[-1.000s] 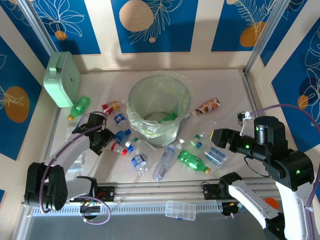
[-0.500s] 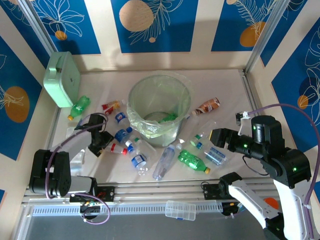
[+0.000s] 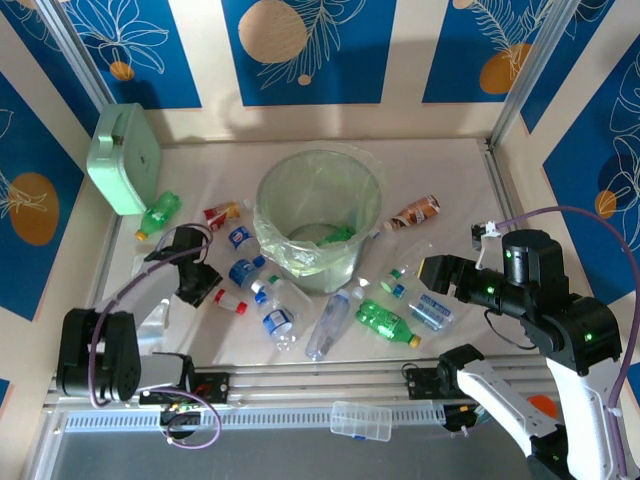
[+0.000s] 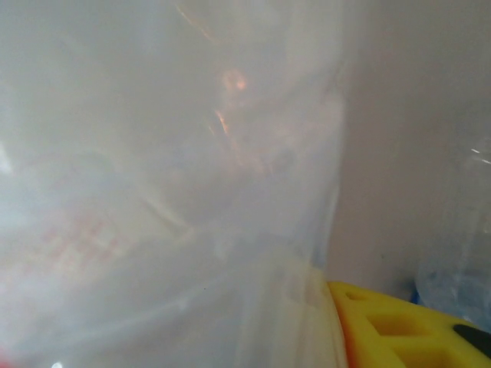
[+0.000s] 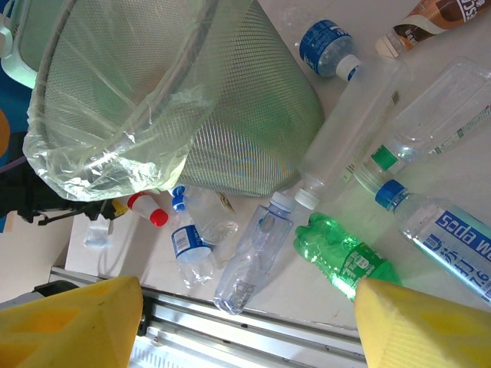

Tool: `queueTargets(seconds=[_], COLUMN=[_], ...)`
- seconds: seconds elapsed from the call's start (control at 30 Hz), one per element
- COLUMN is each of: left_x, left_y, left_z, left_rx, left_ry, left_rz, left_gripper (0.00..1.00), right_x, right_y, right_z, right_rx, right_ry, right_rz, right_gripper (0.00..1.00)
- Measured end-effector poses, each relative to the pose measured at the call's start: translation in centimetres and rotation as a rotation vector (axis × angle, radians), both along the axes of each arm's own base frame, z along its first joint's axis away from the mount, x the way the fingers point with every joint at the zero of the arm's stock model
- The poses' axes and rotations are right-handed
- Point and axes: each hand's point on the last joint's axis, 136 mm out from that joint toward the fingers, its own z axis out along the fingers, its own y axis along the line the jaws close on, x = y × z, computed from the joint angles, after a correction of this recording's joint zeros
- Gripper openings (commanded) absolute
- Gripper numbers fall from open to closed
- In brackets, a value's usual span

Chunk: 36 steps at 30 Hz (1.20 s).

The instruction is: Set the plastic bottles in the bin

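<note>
Pale tabletop inside blue floral panels, bin at centre, plastic bottles scattered around it from 3 through 6 to 10 o'clock, right gripper at 4 o'clock, jaws wide, empty, left gripper at 8 o'clock, just beside red-capped bottle, jaw state cannot be told.

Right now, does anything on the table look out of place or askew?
Two things: the mint-green case stands tilted against the left wall, and the flat clear box lies on the near-edge rail, off the tabletop.
</note>
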Motion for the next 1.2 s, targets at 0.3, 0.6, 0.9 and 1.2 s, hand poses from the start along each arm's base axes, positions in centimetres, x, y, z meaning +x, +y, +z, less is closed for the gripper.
queueTargets(seconds=[0.3,0.6,0.9,1.2], left_x=[-0.4,1.1,4.5,5.8], left_y=[-0.6,-3.0,-6.0,-14.2], left_z=[6.3,17.1,31.9,41.4], left_rx=[-0.047,-0.171,-0.241,-0.200], left_ry=[-0.176,-0.500,-0.838,-1.010], left_rz=[-0.033,-0.130,-0.327,-0.731], left_gripper=[0.48,0.44,0.43,0.43], right_x=[-0.1,-0.4,-0.2,0.3], right_y=[0.0,-0.1,-0.1,-0.1], right_z=[0.7,2.0,2.3,2.8], right_rx=[0.014,0.037,0.052,0.069], right_ry=[-0.016,-0.052,-0.056,-0.075], right_rz=[-0.007,-0.013,-0.024,-0.040], right_gripper=[0.74,0.74,0.74,0.74])
